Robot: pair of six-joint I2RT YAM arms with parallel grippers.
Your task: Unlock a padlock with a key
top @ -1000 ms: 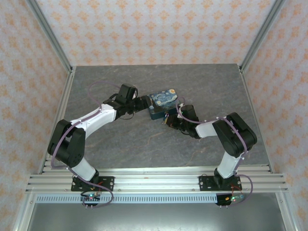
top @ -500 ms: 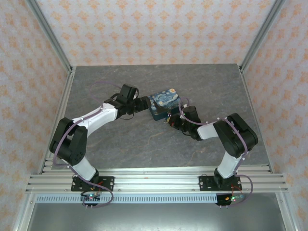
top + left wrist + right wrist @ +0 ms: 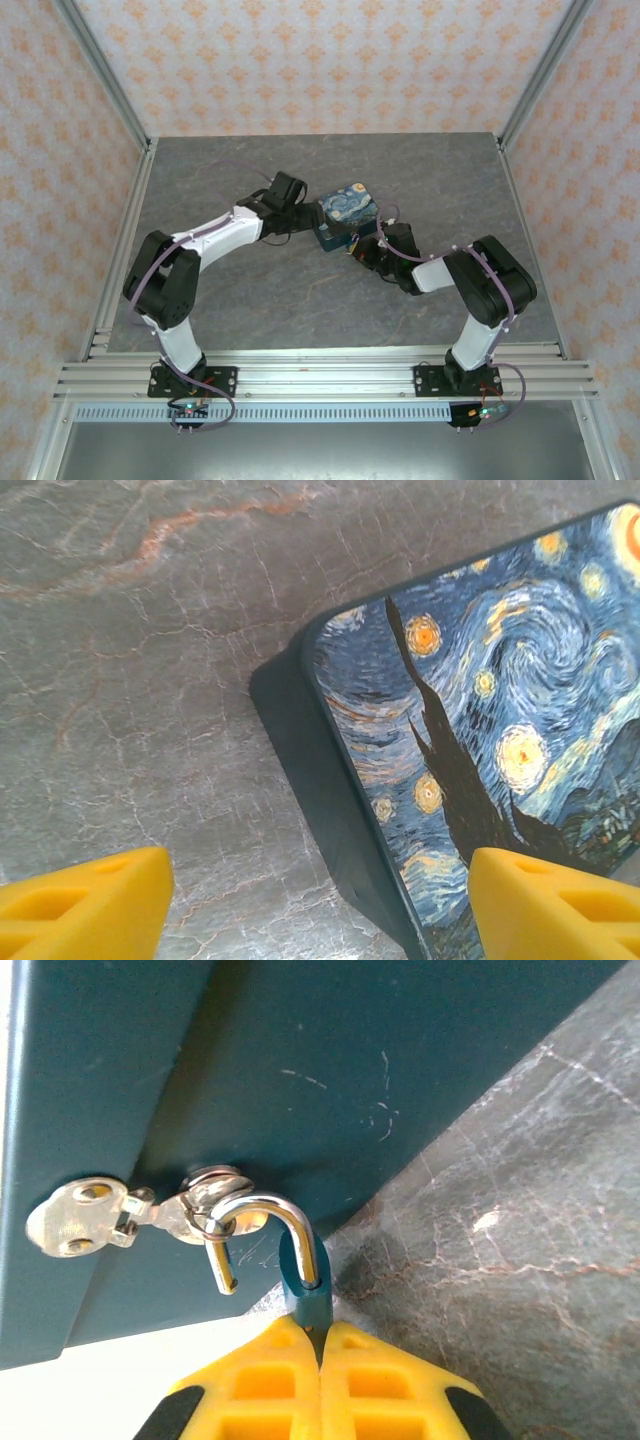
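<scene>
1. The box [image 3: 345, 210] sits on the table [image 3: 250, 300], near its middle.
2. The left gripper [image 3: 320, 905] is at the box's left end, with a box corner between its spread fingers.
3. The right gripper [image 3: 320, 1365] is before the box's near wall, with the padlock [image 3: 304, 1295] between its fingers.
4. The shackle [image 3: 270, 1210] hooks a ring [image 3: 203, 1222] on that wall, and a metal plate [image 3: 75, 1218] lies left of it.

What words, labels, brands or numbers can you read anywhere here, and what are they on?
No readable text in any view.
Box: painted starry-night print, no words.
Padlock: body mostly hidden between the right gripper fingers; no marking visible.
</scene>
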